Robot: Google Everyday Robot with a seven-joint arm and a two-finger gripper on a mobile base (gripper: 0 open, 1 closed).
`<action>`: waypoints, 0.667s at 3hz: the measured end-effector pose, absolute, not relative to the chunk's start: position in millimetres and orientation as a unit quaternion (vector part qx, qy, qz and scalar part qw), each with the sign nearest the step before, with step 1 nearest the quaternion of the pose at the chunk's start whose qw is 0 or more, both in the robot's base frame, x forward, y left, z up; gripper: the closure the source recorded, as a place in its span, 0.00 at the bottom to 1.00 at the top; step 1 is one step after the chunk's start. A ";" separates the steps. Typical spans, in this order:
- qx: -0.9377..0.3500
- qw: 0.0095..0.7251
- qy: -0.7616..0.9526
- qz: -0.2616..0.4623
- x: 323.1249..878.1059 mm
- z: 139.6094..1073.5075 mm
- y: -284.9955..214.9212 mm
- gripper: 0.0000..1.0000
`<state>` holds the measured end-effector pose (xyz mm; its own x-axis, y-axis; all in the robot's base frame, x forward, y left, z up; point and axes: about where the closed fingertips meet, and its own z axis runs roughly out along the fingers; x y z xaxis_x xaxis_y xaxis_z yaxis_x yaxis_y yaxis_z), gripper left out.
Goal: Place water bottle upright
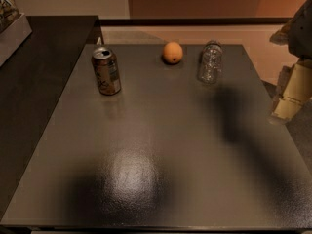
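Note:
The water bottle (210, 62) is clear ribbed plastic and sits at the far right of the grey table (161, 145). It looks to be standing upright. My gripper (291, 95), cream-coloured below a dark arm, hangs at the right edge of the view. It is beyond the table's right edge, right of the bottle and nearer to me, and apart from it. It holds nothing that I can see.
A brown-and-silver soda can (106, 70) stands upright at the far left of the table. An orange (172, 52) lies between the can and the bottle. A dark counter (44, 67) adjoins the table's left side.

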<state>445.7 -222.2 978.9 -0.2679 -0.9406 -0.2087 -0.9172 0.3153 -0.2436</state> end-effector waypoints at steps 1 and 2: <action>-0.536 0.172 0.826 -0.033 472.3 981.0 -235.8 0.00; -0.485 0.190 0.853 -0.021 502.9 981.8 -250.0 0.00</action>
